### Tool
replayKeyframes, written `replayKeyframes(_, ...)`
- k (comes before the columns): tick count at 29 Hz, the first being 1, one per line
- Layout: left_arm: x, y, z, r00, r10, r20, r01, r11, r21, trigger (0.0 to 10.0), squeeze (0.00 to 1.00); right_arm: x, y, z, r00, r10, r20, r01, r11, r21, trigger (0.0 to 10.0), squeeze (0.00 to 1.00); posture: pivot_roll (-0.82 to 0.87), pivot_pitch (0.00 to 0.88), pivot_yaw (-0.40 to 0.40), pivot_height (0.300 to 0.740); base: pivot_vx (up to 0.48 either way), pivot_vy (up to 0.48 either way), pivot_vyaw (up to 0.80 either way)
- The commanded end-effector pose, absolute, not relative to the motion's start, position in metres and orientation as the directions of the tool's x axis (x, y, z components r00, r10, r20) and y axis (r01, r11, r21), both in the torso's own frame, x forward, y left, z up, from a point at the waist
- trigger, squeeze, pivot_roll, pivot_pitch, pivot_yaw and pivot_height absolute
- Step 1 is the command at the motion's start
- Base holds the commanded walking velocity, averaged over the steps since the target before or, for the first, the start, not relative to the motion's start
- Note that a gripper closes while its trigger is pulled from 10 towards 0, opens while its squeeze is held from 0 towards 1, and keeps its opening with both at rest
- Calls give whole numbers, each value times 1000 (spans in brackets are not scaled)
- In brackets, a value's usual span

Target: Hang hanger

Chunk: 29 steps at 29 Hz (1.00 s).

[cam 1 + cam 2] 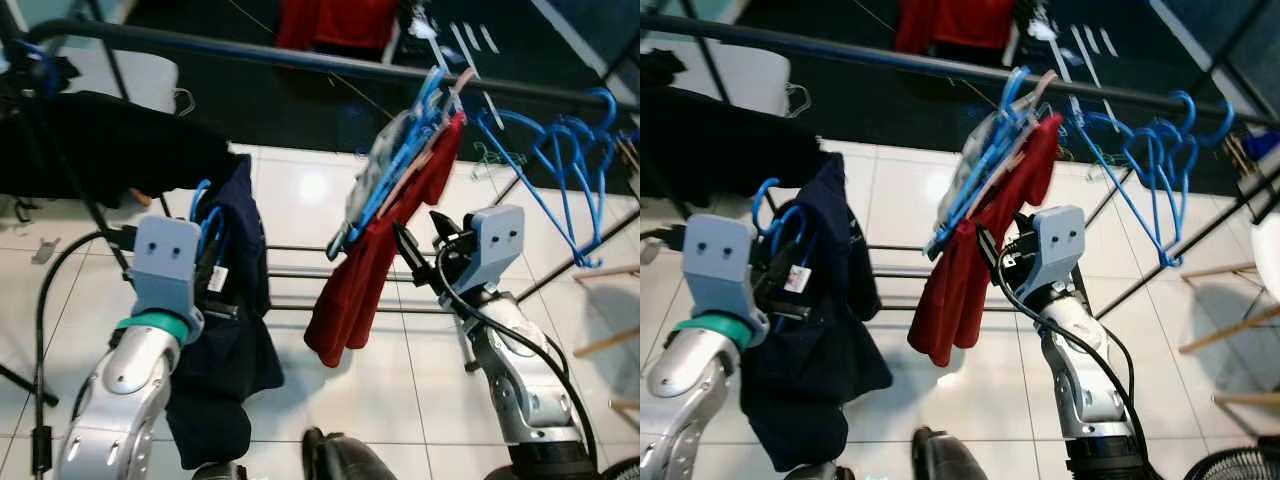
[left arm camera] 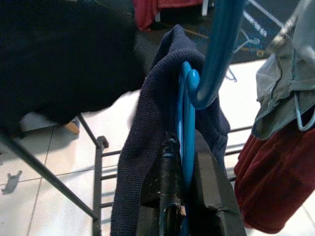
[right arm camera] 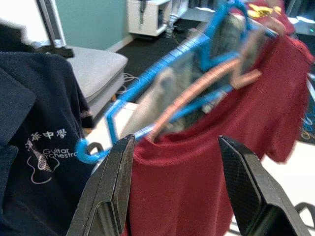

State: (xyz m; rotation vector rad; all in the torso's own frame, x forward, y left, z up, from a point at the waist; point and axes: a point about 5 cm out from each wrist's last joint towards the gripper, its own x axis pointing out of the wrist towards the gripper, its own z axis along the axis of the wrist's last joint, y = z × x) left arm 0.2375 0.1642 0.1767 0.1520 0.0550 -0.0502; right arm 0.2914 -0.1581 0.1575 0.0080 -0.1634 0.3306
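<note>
Rail [image 1: 300, 58]: dark bar across the top of the scene.
Left gripper [image 2: 179, 196]: below the rail, fingers clamped on a blue hanger [image 2: 184, 123] carrying a navy garment [image 1: 235, 300]; its hook seems clear of the rail.
Right gripper [image 3: 177, 182]: below the rail, fingers apart, at a red shirt [image 1: 375, 260] hanging from the rail.
Empty blue hangers [image 1: 565, 160]: on the rail, right end.

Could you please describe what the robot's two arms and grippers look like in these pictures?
Both arms are silver metal with rounded joints. Each wrist carries a pale blue-grey boxy housing with small dark dots. The left gripper and right gripper each have two long black fingers. The left arm has a green band below its housing, and black cables run along both arms.
</note>
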Motion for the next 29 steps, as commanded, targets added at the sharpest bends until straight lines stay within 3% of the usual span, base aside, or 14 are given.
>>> replayKeyframes(1, 234, 158, 189, 996, -91, -16, 92, 984, 152, 10000, 0, 291, -160, 153, 936, 318, 147, -320, 947, -16, 10000, 0, 10, 92, -22, 740, 0, 0, -800)
replayKeyframes(5, 238, 150, 196, 993, -118, 6, 116, 984, 135, 10000, 0, 292, -156, 154, 932, 329, 151, -330, 944, -23, 10000, 0, 9, 91, -21, 740, 0, 0, -800)
replayKeyframes(9, 263, 132, 204, 997, -61, 45, 55, 993, 107, 10000, 0, 294, -147, 158, 919, 352, 175, -348, 936, -58, 10000, 0, 3, 86, -20, 740, 0, 0, 0)
replayKeyframes(15, 283, 126, 211, 998, -6, 61, -1, 993, 121, 10000, 0, 294, -143, 160, 915, 359, 187, -352, 933, -67, 10000, 0, -5, 82, -17, 740, 0, 0, 0)
replayKeyframes(16, 298, 121, 221, 996, 15, 93, -28, 990, 140, 10000, 0, 294, -141, 161, 913, 360, 192, -354, 933, -68, 10000, 0, -9, 78, -13, 740, 0, 0, 0)
replayKeyframes(21, 314, 118, 232, 993, 30, 118, -47, 988, 144, 10000, 0, 295, -140, 162, 912, 360, 196, -354, 933, -66, 10000, 0, -18, 71, -9, 740, 0, 0, 0)
replayKeyframes(24, 350, 116, 255, 984, 74, 163, -102, 980, 171, 10000, 0, 295, -139, 165, 909, 360, 210, -354, 933, -65, 10000, 0, -38, 66, 3, 740, 0, 0, 0)
replayKeyframes(29, 366, 119, 267, 979, 93, 182, -126, 976, 176, 10000, 0, 295, -138, 166, 908, 359, 216, -353, 933, -67, 10000, 0, -53, 65, 15, 740, 0, 0, 0)
